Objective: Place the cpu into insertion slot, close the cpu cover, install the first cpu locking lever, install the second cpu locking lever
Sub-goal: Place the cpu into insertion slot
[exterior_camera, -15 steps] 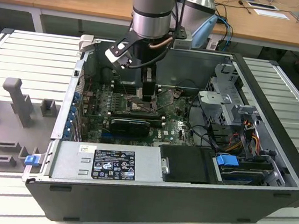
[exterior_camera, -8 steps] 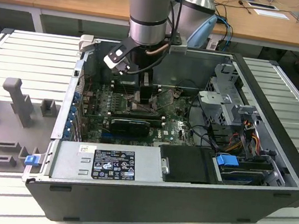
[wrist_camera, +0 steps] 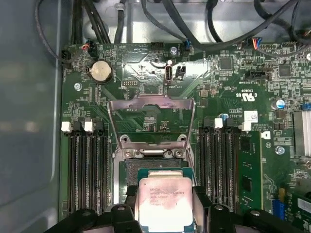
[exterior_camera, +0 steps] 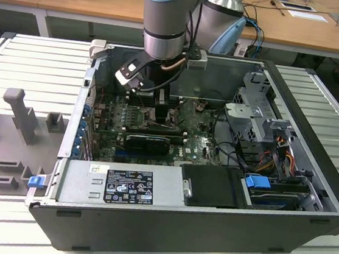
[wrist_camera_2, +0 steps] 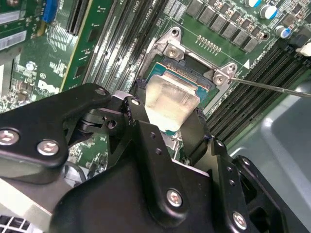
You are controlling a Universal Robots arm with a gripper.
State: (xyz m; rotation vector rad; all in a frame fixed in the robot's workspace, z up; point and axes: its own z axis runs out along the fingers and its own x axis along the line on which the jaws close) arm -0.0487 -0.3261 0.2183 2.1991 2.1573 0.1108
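First wrist view puts the cpu clamped between the fingers of the gripper, directly over the insertion slot and seemingly not yet seated, so the first step is unfinished. Just beyond the fingertips the cpu cover stands raised open. In the second wrist view a thin locking lever juts out beside the gripper, apparently unlatched; cover and both levers remain.

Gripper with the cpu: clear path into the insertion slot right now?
Likely yes. The gripper grips the cpu right above the insertion slot; the cpu cover stands swung open, off the socket, and I see nothing lying on the slot.
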